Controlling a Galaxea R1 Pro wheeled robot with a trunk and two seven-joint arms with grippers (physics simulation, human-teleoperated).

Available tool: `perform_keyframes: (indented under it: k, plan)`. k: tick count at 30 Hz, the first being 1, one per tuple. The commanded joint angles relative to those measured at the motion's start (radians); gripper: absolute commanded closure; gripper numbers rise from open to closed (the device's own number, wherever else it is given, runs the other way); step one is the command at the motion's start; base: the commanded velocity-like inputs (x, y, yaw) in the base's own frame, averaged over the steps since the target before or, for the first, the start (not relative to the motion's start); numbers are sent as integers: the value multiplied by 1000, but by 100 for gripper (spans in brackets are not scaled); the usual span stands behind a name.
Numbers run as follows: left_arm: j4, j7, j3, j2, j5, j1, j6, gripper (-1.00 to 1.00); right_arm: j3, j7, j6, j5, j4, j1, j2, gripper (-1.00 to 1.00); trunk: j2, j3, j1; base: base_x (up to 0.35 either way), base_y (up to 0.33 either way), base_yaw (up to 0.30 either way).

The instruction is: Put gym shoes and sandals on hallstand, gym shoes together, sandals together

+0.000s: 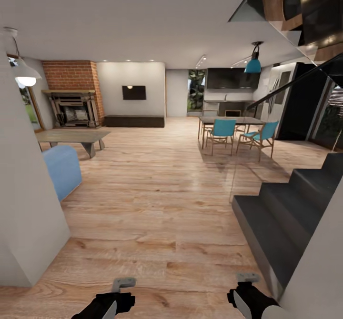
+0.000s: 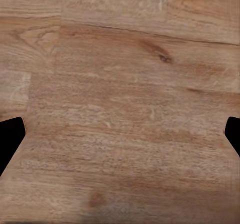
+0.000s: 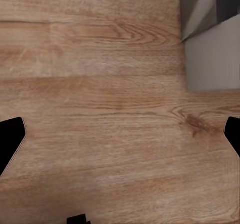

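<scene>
Both arms hang low at the front of the robot, forearms angled down toward the corridor floor (image 1: pixel 157 214). The left end effector (image 1: pixel 123 283) and the right end effector (image 1: pixel 247 277) each point at bare wood planks, fingers spread wide with nothing between them. Dark stairs (image 1: pixel 286 214) rise beside the right arm; a dining table (image 1: pixel 228 119) and a brick fireplace (image 1: pixel 74 95) stand far ahead.
</scene>
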Motion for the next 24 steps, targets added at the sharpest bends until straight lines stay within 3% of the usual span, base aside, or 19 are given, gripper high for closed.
perform_keyframes:
  k: [1,24]
  plan:
    - [0,0,0,0,0,0,0,-100,0,0,0,0,0,0,0,-100,0,1,0,0,0,242]
    - [0,0,1,0,0,0,0,-100,0,-3,0,3,-1,0,18,-100,0,26,0,0,0,243]
